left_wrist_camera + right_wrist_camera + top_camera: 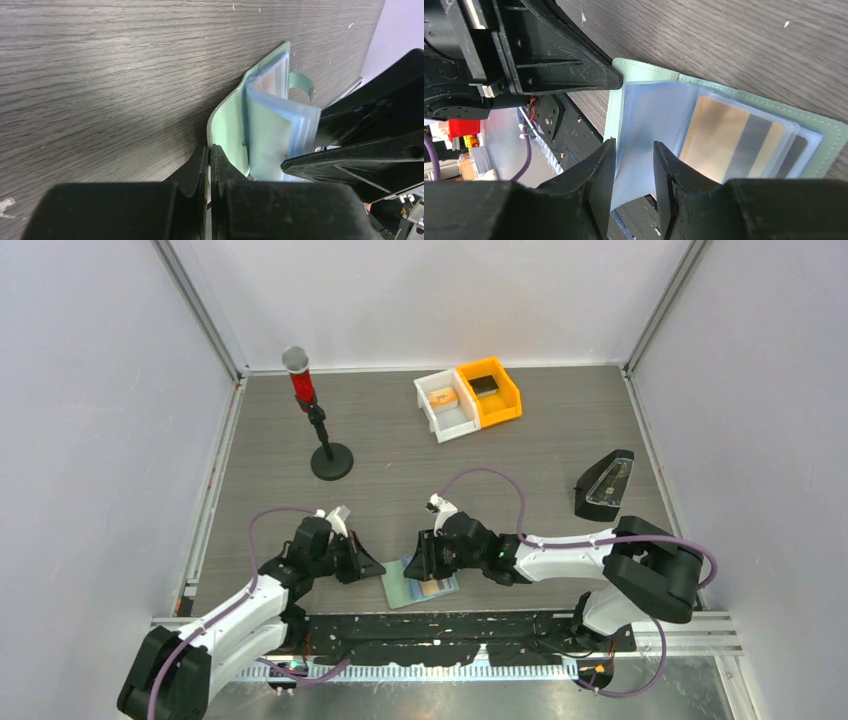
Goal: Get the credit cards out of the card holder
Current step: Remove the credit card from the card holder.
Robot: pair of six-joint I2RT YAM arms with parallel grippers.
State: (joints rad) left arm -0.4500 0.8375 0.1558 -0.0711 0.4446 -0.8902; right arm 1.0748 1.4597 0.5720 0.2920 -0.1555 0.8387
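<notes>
The card holder (pixel 404 591) lies open at the table's near edge between my two grippers, a pale-green cover with translucent blue pockets. My left gripper (pixel 370 567) is shut on the edge of its green cover (pixel 227 130), jaws (pixel 210 147) nearly touching. My right gripper (pixel 422 558) is open, with a raised blue pocket leaf (pixel 649 125) standing between its fingers (pixel 634 147), not pinched. The tan-orange card (pixel 724 132), with a grey stripe, sits inside a flat pocket beside that leaf. I cannot tell whether the raised leaf holds the light blue card.
A white bin (pixel 458 423) and an orange bin (pixel 505 405) with a black block stand at the back. A red-topped stand (pixel 318 425) is at the back left. A black wedge-shaped holder (pixel 605 485) is at the right. The black base rail (pixel 430 630) runs just below the holder.
</notes>
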